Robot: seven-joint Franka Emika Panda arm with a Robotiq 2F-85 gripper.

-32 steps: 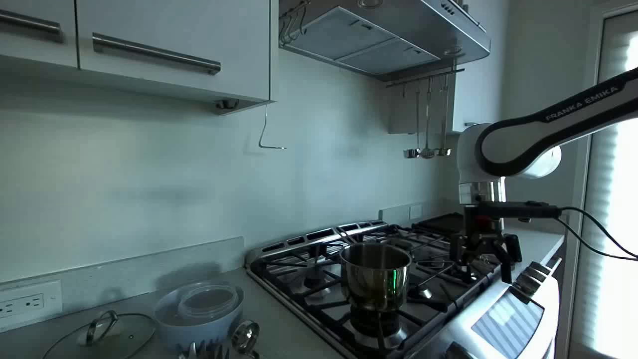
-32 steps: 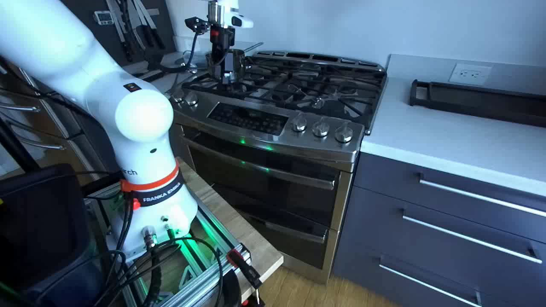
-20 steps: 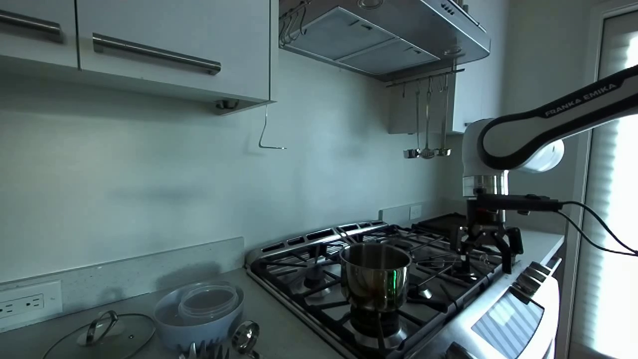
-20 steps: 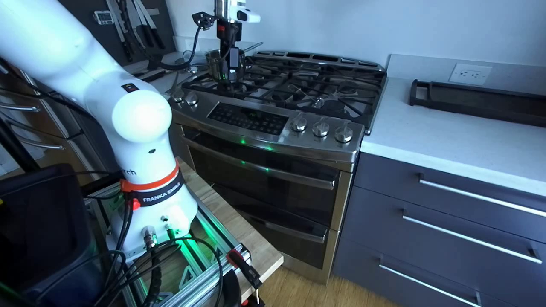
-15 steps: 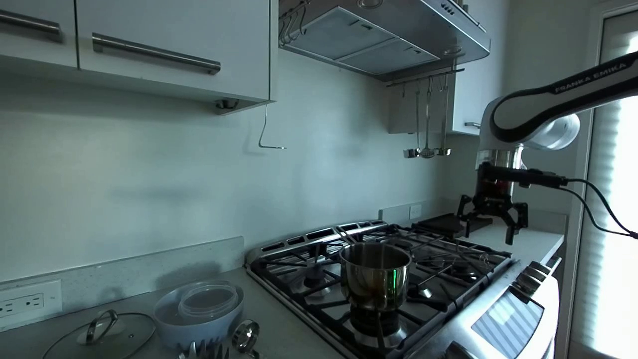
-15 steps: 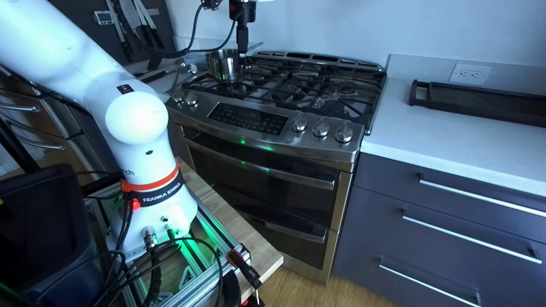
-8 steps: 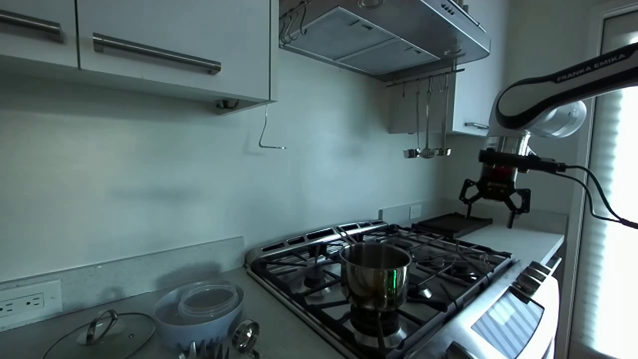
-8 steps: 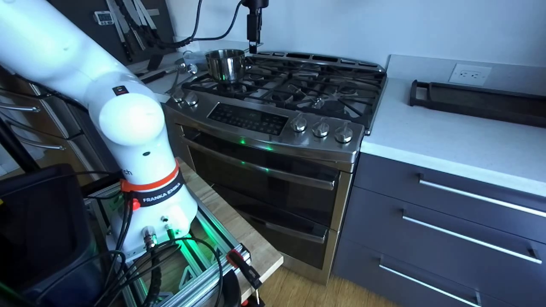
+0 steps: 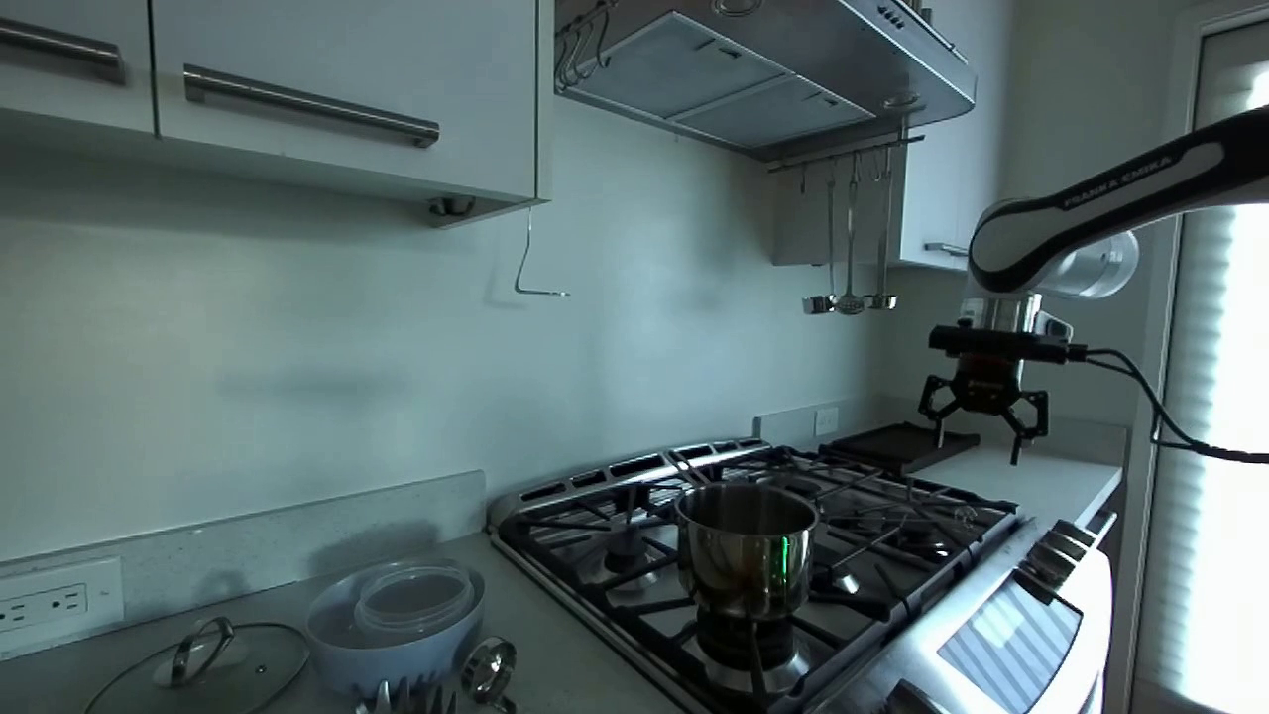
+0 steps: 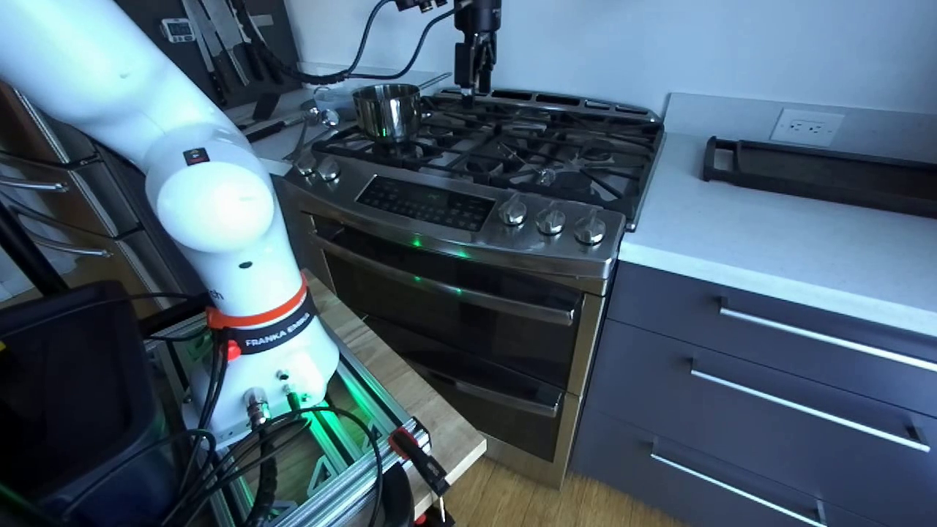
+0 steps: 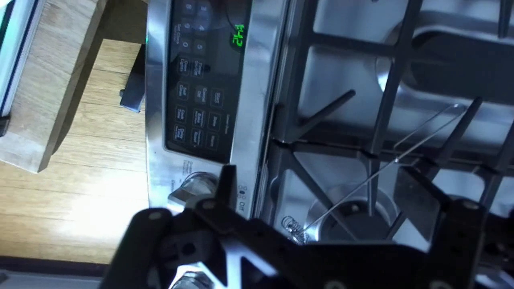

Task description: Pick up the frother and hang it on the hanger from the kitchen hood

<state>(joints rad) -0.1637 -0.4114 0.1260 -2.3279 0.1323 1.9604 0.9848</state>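
The frother (image 11: 353, 192) lies across the black stove grates: a slim pale wire with a long loop at one end and a coil at the other. Its shiny coil also shows in an exterior view, over a right-hand burner (image 10: 546, 176). High above the stove, my gripper (image 9: 978, 450) points down, open, its fingers wide apart and holding nothing. In the wrist view the frother's wire crosses below the gap of the gripper (image 11: 315, 170). The kitchen hood (image 9: 833, 59) carries several hooks (image 9: 601, 45). A thin bent wire hook (image 9: 522, 268) hangs below the cabinet. Which one is the hanger I cannot tell.
A steel pot (image 9: 749, 555) stands on a burner of the stove. Ladle-like utensils (image 9: 851, 305) hang from a rail by the hood. A black tray (image 10: 834, 176) lies on the counter beyond. A bowl (image 9: 392, 635) and a glass lid (image 9: 233, 664) sit on the near counter.
My gripper has risen from low over the stove's front, moved across above the grates away from the pot, and turned a lot. Over the last half second it has come down slightly, still open.
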